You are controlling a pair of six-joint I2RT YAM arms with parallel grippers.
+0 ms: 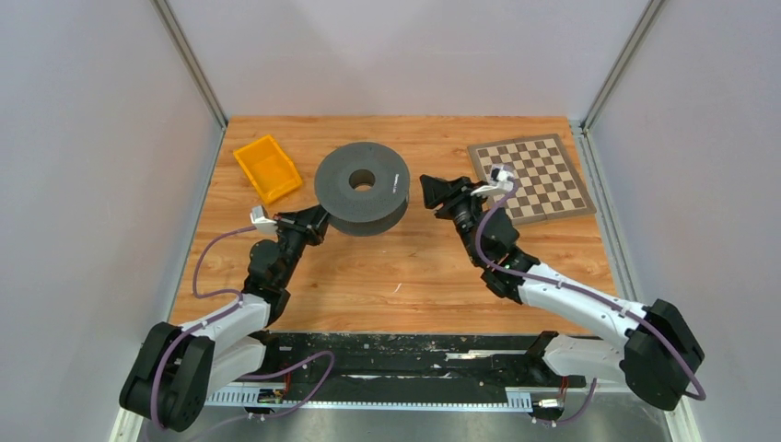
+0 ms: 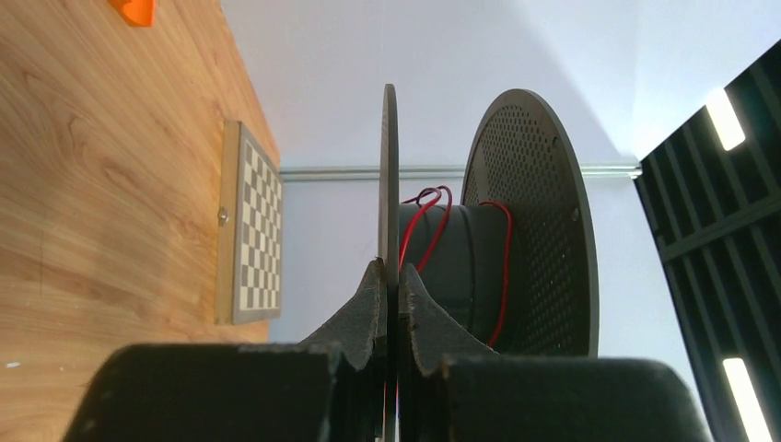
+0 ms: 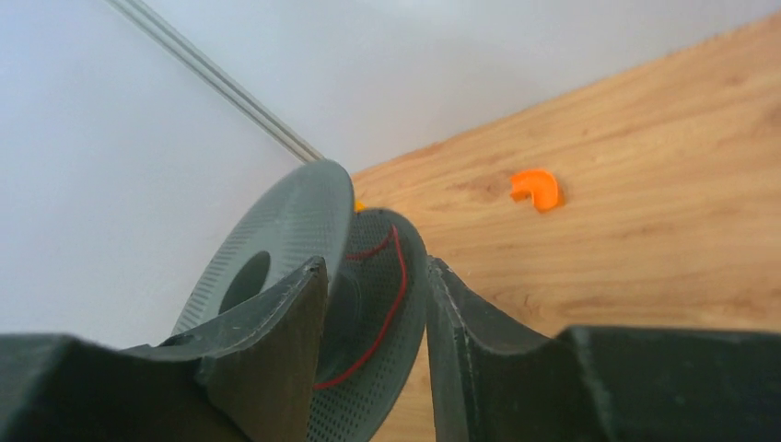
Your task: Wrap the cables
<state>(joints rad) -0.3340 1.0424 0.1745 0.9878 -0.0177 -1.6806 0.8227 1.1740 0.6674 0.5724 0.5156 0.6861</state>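
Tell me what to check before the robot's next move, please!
1. Left hand shut on the rim of the dark grey perforated plastic spool: ok.
2. Right hand open beside the spool: ok.
3. Thin red wire on the spool's core: ok, though loosely looped.
4. Right hand holding the wire: not ok, it holds nothing.
5. Wire's loose end in sight: cannot tell.

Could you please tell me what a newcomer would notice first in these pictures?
A dark grey spool dominates mid-table, thin red wire looped round its hub. The left tool is clamped on its flange edge, the right tool open beside it. A yellow bin and a checkerboard flank it.
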